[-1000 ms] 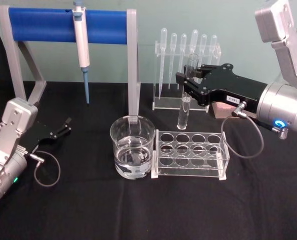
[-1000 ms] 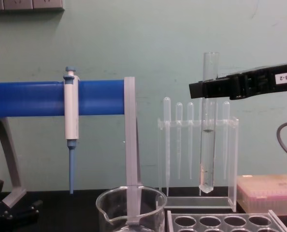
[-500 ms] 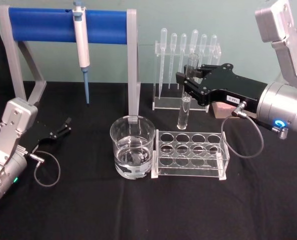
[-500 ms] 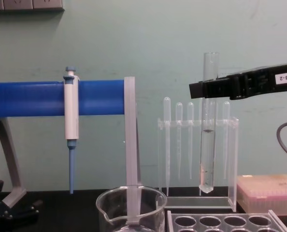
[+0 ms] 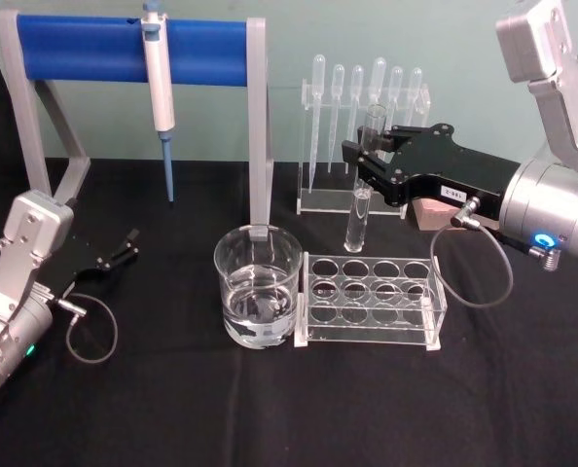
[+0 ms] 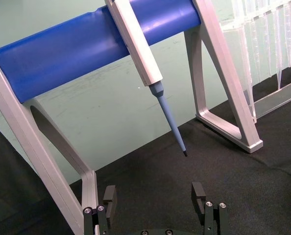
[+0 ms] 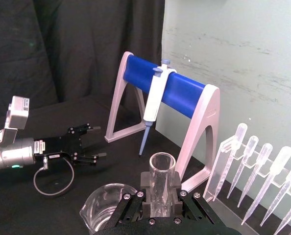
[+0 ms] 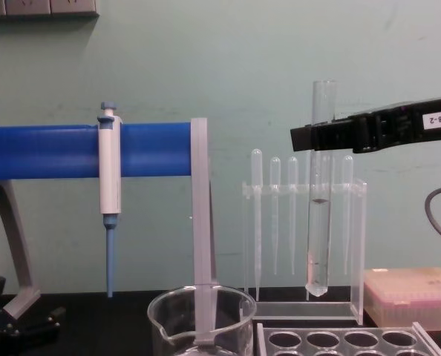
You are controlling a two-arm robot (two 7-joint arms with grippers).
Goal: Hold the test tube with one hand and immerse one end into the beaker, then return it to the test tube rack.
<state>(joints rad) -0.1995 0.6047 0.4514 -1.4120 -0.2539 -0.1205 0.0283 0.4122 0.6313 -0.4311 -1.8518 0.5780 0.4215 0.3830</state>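
My right gripper (image 5: pixel 367 161) is shut on the test tube (image 5: pixel 359 199), gripping it near the open rim and holding it upright in the air. The tube (image 8: pixel 319 230) holds clear liquid in its lower part, and its rounded bottom hangs above the back of the clear rack (image 5: pixel 367 336). The beaker (image 5: pixel 240 282), with water in it, stands on the black table to the tube's left and nearer me. From the right wrist, the tube's rim (image 7: pixel 161 166) stands between the jaws, with the beaker (image 7: pixel 104 205) below. My left gripper (image 5: pixel 124 248) rests open at the table's left.
A grey stand with a blue bar (image 5: pixel 85 49) carries a white-and-blue pipette (image 5: pixel 158 78) at the back left. A clear holder with several plastic droppers (image 5: pixel 367 88) stands behind the tube. A pink box (image 8: pixel 410 293) lies at the right.
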